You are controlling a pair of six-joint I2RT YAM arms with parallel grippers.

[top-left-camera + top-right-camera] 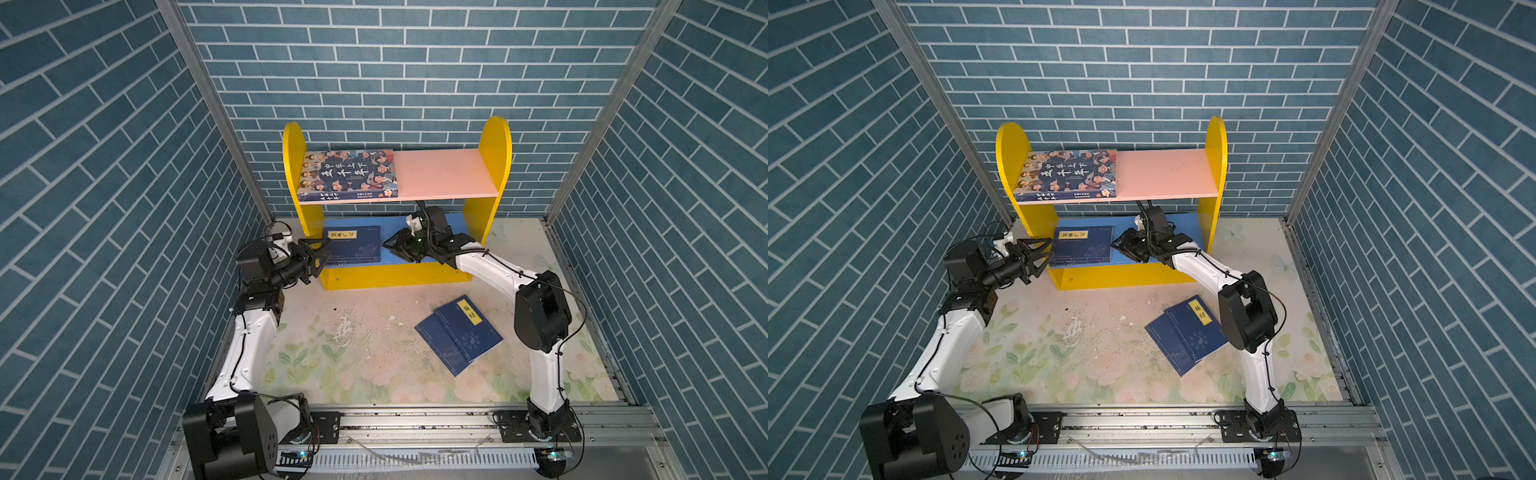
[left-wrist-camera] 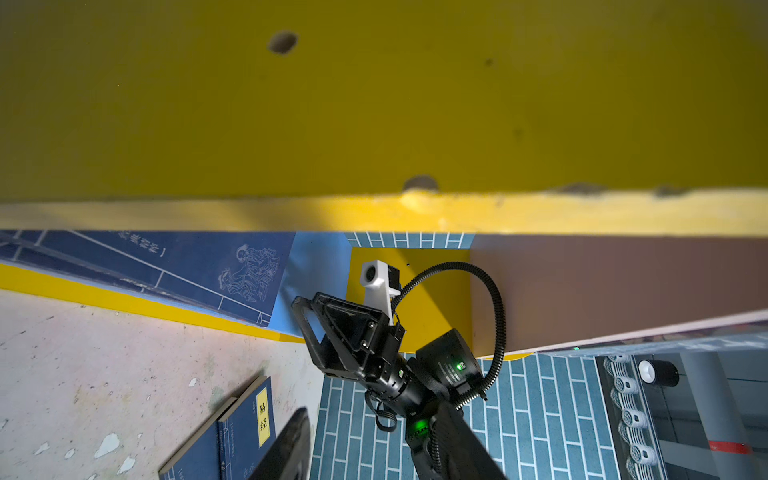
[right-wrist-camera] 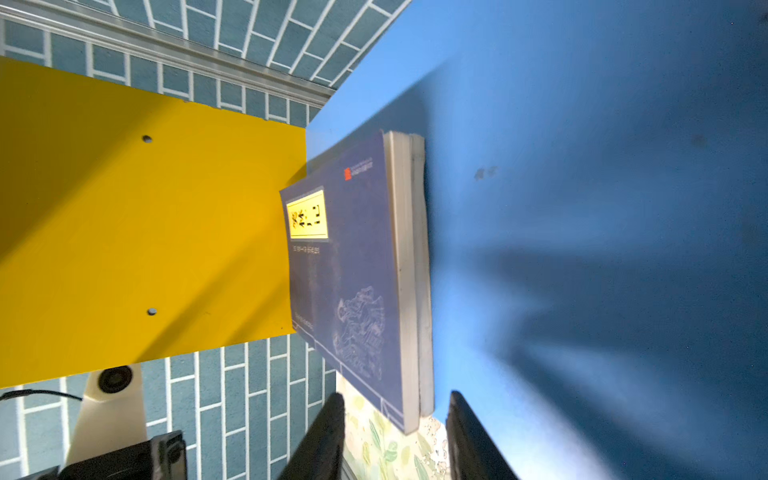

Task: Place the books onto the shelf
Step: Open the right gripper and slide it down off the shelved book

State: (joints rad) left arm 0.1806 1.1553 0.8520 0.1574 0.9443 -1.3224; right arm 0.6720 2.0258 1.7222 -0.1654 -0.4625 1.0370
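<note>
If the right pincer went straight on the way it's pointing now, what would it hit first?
Most likely the navy books lying on the shelf's blue board: the right pincer points at their page edges, just ahead of its tips.

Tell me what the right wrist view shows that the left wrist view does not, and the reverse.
Only right wrist: the yellow title label and white page edges of the stacked navy books. Only left wrist: two navy books on the table and the pink upper board's underside. Both: the stacked books on the blue lower board, and a yellow side panel.
</note>
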